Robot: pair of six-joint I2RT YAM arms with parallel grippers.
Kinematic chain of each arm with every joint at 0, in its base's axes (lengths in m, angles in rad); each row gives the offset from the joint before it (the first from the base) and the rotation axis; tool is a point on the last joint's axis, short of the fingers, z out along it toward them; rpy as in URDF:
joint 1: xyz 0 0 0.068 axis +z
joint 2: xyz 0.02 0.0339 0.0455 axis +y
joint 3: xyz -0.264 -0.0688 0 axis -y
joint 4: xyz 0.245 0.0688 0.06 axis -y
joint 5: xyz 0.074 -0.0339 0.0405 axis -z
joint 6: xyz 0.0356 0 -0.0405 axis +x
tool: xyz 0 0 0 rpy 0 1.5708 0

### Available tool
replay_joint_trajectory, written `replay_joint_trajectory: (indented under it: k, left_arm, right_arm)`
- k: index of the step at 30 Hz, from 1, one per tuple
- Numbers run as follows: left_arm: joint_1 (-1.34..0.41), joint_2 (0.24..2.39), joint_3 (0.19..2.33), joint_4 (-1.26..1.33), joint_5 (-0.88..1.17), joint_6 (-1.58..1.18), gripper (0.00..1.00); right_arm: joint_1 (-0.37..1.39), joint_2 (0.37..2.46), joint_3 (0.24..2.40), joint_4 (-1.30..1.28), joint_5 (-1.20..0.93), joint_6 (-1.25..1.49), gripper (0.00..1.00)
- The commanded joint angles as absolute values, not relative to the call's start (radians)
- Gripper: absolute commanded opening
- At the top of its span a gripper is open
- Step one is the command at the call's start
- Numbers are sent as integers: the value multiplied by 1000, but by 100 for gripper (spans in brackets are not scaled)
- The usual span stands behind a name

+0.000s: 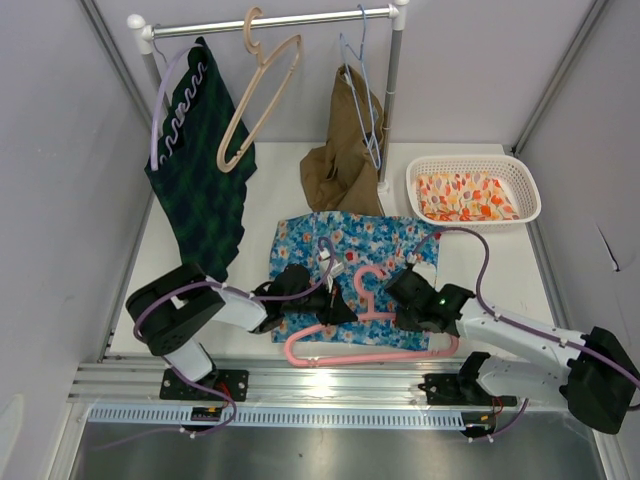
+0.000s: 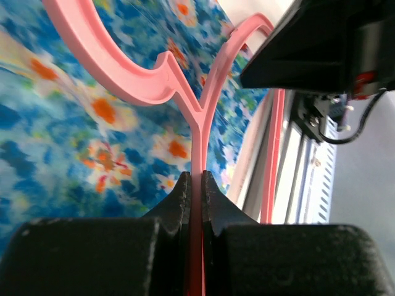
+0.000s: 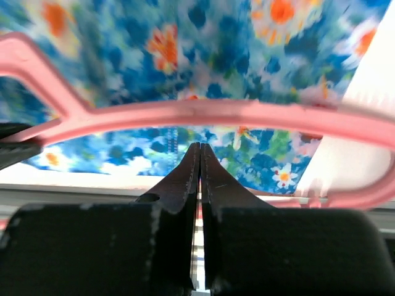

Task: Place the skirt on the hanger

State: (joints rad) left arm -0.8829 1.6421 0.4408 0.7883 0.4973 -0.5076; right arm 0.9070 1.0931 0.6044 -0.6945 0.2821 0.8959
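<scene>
Skirt (image 1: 300, 240) on white table (image 1: 525, 285), grey walls (image 1: 50, 200)

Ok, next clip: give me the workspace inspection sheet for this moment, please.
Surface: white table, skirt spread over its middle.
Job's things: floral skirt lying flat; pink hanger on top, skirt not hung on it yet.
Clutter: basket holding orange-print cloth, back right; rack with green garment and brown garment hanging.
Grippers: left gripper shut on pink hanger; right gripper shut beside the hanger's arm, nothing visibly held.
Cables: purple cables loop along both arms.
Surroundings: grey walls; metal rail at near edge.
</scene>
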Motion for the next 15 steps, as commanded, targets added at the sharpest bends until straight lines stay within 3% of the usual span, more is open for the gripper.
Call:
replay_joint_trajectory:
  k: [1, 3, 6, 9, 15]
  left_arm:
    - [-870, 1598, 471, 697, 384, -399, 0]
    - [-870, 1582, 477, 672, 351, -379, 0]
    - [-868, 1578, 488, 626, 359, -344, 0]
    - [-873, 1601, 488, 664, 425, -350, 0]
    - [-902, 1634, 430, 793, 452, -383, 0]
  right_arm:
    - [884, 1043, 660, -758, 311, 861, 5]
    - [882, 1028, 672, -785, 296, 861, 22]
    - [887, 1019, 684, -848, 311, 873, 39]
    - [879, 1003, 678, -894, 290, 897, 46]
    - [870, 994, 620, -910, 279, 966, 48]
